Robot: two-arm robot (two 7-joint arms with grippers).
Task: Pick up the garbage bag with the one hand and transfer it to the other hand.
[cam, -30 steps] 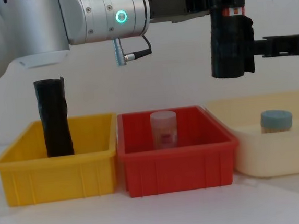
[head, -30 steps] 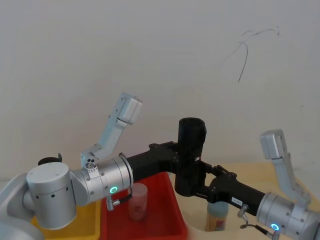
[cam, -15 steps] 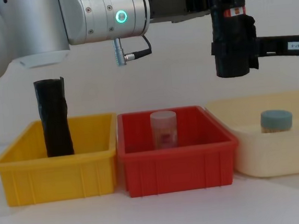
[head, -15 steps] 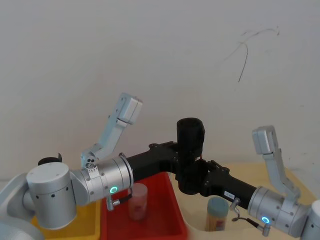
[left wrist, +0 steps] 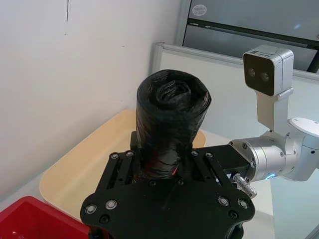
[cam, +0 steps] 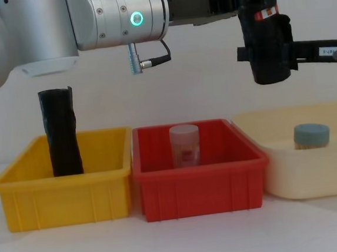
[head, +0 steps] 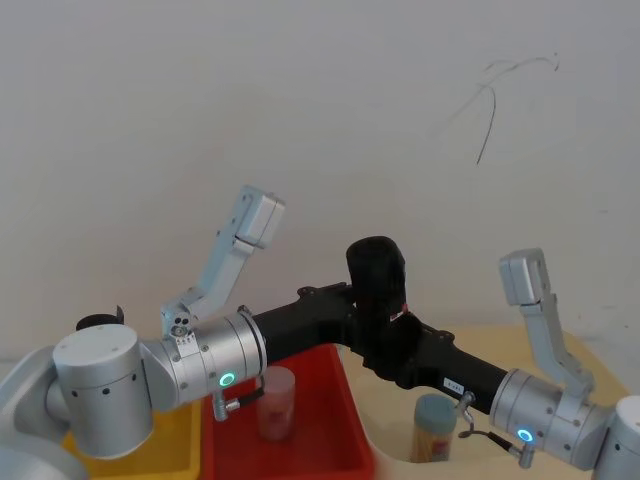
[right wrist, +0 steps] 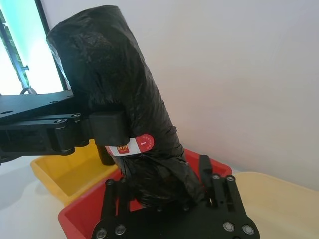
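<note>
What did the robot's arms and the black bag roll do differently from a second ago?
The right gripper slid in along the garbage bag and closed on its lower part; the roll tilted and sits slightly higher. The left gripper kept its grip by the red-and-white band. Unchanged: the thin black roll in the yellow bin, the clear cup in the red bin, the blue-lidded jar in the cream tray.

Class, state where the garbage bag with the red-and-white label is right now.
The garbage bag hangs in mid-air above the gap between the red bin and cream tray, gripped by both the left gripper and right gripper.
</note>
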